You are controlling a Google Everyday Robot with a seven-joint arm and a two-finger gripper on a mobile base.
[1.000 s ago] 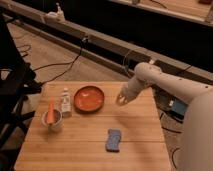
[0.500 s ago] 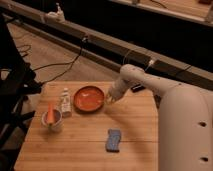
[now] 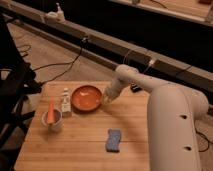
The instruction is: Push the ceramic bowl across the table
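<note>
One gripper (image 3: 106, 97), low at the right rim of the bowl (image 3: 86, 98). Spread or closed: cannot tell. Contact with the rim: cannot confirm either. The placement reads as set-up for a sideways shove. It is pointing mostly down at rim height, so the arm (image 3: 165, 115) can slide the bowl leftward over the bench (image 3: 85, 137) rather than lift it. Bowl sits toward the far edge, mid-bench. Note: bottle (image 3: 65, 103) stands just beside the bowl's left rim, cup (image 3: 52, 121) near it, both in the likely path. Count on bench: 1 bowl, 1 bottle, 1 cup holding 1 orange stick (image 3: 50, 110), 1 blue sponge (image 3: 114, 140) lying well apart, near side.
</note>
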